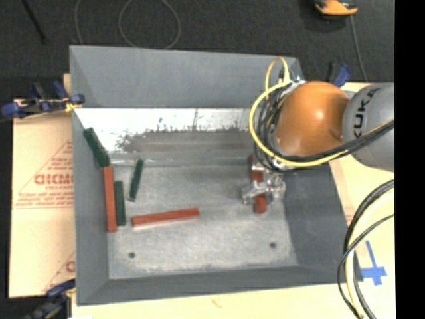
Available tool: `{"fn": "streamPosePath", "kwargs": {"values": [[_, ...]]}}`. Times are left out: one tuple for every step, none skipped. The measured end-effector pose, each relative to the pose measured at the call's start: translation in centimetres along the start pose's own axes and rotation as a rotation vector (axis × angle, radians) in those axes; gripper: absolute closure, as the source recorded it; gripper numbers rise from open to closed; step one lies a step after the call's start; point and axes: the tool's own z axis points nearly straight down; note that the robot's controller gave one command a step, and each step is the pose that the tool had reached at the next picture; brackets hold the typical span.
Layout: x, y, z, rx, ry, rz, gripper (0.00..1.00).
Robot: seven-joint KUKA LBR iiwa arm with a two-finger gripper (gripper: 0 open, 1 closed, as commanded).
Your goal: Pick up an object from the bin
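Note:
My gripper [261, 195] hangs over the right part of the bin, under the orange cover. A red stick [260, 206] shows between its metal fingers, and its upper end shows again just above them, so the gripper is shut on it. The stick stands steeply and its lower end is close to the bin floor; whether it touches I cannot tell. The nearest loose thing is another red stick [165, 217], lying flat left of the gripper in the middle of the floor.
Along the left wall lie a red stick [109, 199], a green stick [119, 203] beside it, a slanted green stick [135, 180] and a dark green stick [95, 147] in the back left corner. The arm and its cables reach in from the right.

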Motion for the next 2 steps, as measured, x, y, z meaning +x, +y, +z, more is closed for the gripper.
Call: {"fn": "streamPosePath", "kwargs": {"values": [[-2.0,1.9,-11.7,0.0,0.002,-0.027,1.0],[0.1,2.5,-20.8,0.002,0.004,0.005,1.0]]}}
